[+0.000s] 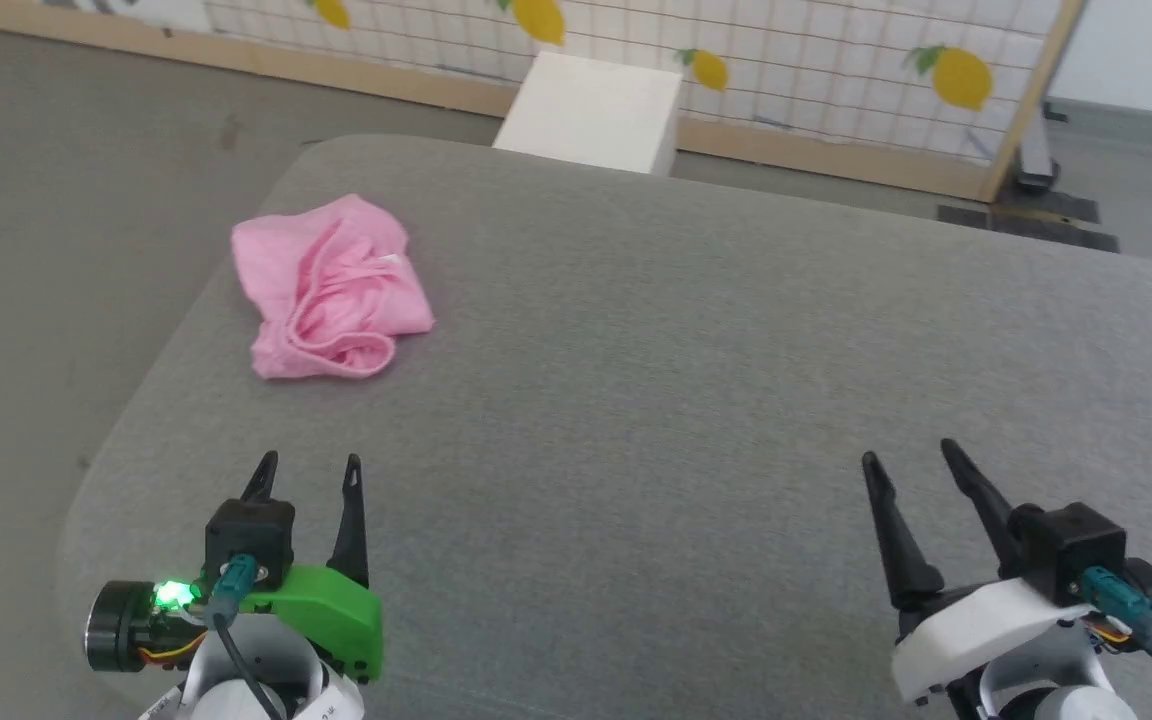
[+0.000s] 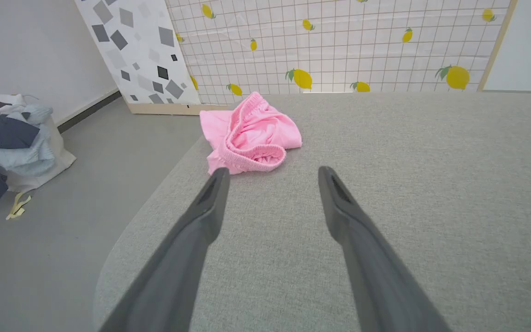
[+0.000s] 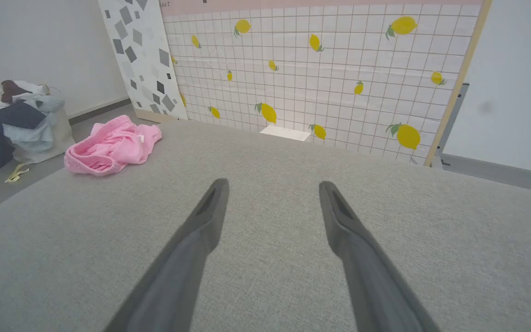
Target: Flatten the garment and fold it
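We count one garment (image 1: 331,290): pink shorts, bunched in a heap, with the gathered waistband curled toward us and a small white tag showing. It lies on the grey table (image 1: 696,400), toward the far left corner and near the rounded left edge, fully on top. Open grey cloth stretches to its right and toward us.

Two grippers. The left gripper (image 1: 309,462) is low at the near left, fingers pointing toward the shorts and well short of them, jaws spread, holding nothing. The right gripper (image 1: 908,452) is at the near right, well apart from the shorts, jaws likewise spread and empty.

Past the far edge stands one white box (image 1: 596,110) before a lemon-print screen (image 1: 836,70). One pile of clothes (image 2: 2,138) sits on the floor to the left.
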Motion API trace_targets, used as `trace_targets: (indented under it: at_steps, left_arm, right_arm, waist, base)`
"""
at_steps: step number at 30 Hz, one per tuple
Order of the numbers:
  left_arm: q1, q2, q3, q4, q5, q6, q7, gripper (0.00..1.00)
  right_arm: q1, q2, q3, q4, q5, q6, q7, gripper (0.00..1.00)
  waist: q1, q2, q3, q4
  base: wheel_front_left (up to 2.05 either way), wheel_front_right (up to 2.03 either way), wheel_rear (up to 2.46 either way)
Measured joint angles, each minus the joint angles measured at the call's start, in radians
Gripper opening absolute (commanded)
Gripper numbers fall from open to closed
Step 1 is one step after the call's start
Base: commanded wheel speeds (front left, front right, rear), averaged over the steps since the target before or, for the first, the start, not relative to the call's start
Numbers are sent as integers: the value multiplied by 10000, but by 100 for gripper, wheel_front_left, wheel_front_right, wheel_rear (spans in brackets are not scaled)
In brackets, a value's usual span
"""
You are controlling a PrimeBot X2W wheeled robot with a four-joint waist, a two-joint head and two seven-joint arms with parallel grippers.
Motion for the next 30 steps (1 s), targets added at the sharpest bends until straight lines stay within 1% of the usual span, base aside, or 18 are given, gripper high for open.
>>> trace_targets:
  at_steps: [1,16,25,30]
  left_arm:
    - [0,42,-54,38,42,61,-12,100]
    - [-147,253,-347,313,127,343,-102,100]
    - [-191,393,-474,370,127,466,-132,100]
    - [-234,445,-500,368,127,506,-174,100]
  right_arm:
    - [110,10,111,-56,12,0,2,100]
    - [477,29,351,-430,146,0,196,100]
    - [521,52,454,-558,234,0,234,100]
    - [539,63,489,-575,234,0,234,100]
  waist:
    - [0,0,-11,366]
    - [0,0,-148,2171]
    - [0,0,-162,2899]
    - [0,0,-75,2967]
  base:
    - [0,0,0]
    - [0,0,0]
    - [0,0,0]
    - [0,0,0]
